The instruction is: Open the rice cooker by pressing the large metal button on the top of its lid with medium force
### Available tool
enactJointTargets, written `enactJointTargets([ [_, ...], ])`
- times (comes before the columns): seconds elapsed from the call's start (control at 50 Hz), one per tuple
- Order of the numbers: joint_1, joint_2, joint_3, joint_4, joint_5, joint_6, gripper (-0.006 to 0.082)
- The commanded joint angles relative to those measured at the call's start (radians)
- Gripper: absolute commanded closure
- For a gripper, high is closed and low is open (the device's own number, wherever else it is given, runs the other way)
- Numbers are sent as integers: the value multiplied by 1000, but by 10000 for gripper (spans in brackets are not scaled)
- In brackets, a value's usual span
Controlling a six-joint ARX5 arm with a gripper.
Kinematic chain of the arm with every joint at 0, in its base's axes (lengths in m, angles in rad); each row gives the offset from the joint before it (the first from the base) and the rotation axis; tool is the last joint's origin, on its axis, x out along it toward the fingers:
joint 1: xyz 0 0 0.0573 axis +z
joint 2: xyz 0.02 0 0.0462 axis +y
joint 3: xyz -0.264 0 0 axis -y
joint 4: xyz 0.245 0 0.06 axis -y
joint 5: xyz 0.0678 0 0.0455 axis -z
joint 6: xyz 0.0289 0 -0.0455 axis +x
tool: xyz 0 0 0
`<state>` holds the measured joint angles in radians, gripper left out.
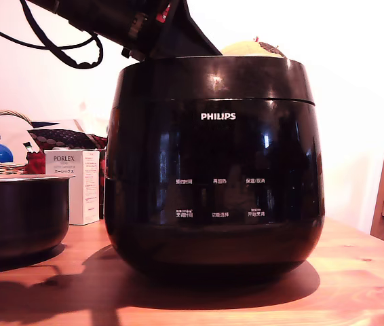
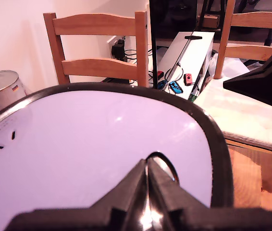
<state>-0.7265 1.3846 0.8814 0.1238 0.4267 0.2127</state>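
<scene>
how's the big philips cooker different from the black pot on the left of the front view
The rice cooker is glossy and reflective; the pot looks matte. The cooker stands far taller and wider, while the pot sits low and is cut off by the exterior view's left edge. The cooker carries a white PHILIPS logo and small white labels; the pot's side is plain. The cooker is closed by its lid; no lid shows on the pot. Both are black, rounded and rest on the wooden table.

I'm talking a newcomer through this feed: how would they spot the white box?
Start at the large glossy black rice cooker on the wooden table. On the exterior view's left, behind it, stands a small upright white cardboard box. Unlike the matte black pot beside it, it reads PORLEX.
</scene>
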Motion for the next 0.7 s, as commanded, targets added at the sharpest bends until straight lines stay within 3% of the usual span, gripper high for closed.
enactJointTargets([
  [0.0,-2,65,-92,-47,-8,-3,791],
  [0.22,0,-31,-92,50,-16,-51,791],
  [0.68,92,-142,-92,3,-134,-67,791],
])
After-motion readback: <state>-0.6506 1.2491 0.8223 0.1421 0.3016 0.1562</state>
